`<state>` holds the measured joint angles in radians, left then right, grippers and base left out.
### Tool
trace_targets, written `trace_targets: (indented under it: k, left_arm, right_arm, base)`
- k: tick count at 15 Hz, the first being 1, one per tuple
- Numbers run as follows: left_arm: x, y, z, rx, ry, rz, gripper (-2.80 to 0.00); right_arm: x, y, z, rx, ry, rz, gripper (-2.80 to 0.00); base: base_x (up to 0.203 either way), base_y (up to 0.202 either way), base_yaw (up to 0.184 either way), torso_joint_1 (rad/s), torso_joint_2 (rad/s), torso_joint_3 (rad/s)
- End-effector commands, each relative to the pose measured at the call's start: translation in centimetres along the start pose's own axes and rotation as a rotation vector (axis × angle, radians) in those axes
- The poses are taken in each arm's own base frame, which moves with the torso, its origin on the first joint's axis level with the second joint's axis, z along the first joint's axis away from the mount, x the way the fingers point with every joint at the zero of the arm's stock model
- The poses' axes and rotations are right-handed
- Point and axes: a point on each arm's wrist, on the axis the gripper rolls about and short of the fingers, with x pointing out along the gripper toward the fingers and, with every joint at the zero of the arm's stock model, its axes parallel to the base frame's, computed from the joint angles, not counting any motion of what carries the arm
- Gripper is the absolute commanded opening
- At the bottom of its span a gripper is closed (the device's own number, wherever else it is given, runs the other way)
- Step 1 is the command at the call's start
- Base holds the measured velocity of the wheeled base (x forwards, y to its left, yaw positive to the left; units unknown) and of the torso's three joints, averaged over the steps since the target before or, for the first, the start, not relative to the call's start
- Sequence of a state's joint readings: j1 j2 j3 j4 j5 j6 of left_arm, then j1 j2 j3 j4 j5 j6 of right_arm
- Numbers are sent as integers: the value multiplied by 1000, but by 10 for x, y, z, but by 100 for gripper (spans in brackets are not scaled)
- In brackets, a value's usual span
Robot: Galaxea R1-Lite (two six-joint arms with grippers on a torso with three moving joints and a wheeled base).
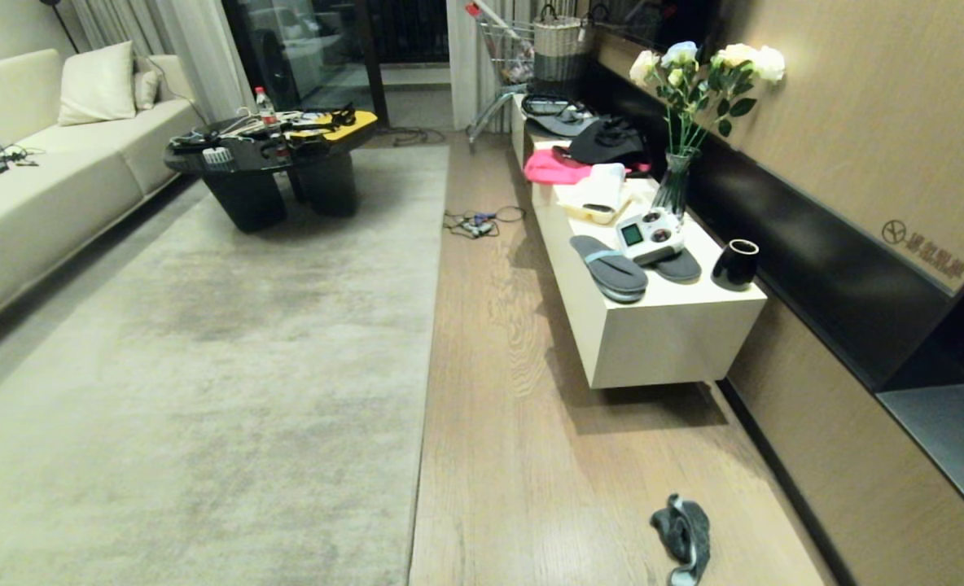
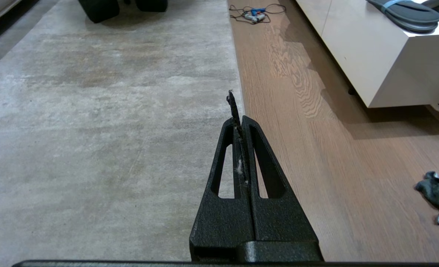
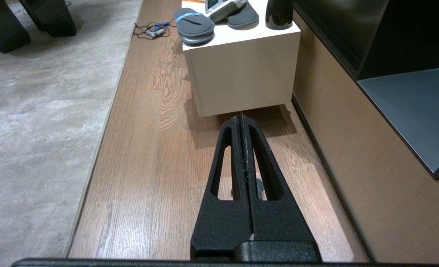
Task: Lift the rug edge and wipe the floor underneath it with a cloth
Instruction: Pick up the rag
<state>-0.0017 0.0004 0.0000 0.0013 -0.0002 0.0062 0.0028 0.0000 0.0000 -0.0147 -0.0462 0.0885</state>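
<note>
Pre-grasp: both grippers, left (image 2: 238, 122) and right (image 3: 241, 120), jaws pressed together, empty; cloth (image 1: 682, 538) lies on floor (image 1: 514, 456) apart from flat rug edge (image 1: 425, 391), probably right-arm reach—next open, pick cloth.

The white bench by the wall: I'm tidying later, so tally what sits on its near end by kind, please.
Grey slippers: 2 (second lies partly under the device)
White handheld device with a small screen: 1
Black cup: 1
Glass vase of flowers: 1
Total: 5
</note>
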Motion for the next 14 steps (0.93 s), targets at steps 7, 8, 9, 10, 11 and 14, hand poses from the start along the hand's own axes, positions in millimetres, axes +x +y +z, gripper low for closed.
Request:
trace_targets:
  k: [7, 8, 9, 10, 11, 14]
  left_arm:
    - [0, 0, 0, 0, 0, 0, -280]
    - [0, 0, 0, 0, 0, 0, -280]
    - [0, 0, 0, 0, 0, 0, -280]
    - [0, 0, 0, 0, 0, 0, -280]
    - [0, 0, 0, 0, 0, 0, -280]
    - [0, 0, 0, 0, 0, 0, -280]
  right_arm:
    - [0, 0, 0, 2, 1, -1, -280]
    - [0, 0, 0, 2, 1, -1, -280]
    - [0, 0, 0, 2, 1, -1, -280]
    - [0, 0, 0, 2, 1, -1, -280]
    - [0, 0, 0, 2, 1, -1, -280]
    - [0, 0, 0, 2, 1, -1, -280]
  base:
    - [0, 0, 0, 9, 48, 51]
    - [0, 0, 0, 0, 0, 0]
    - [0, 0, 0, 0, 0, 0]
    - [0, 0, 0, 0, 0, 0]
    - [0, 0, 0, 0, 0, 0]
    - [0, 0, 0, 0, 0, 0]
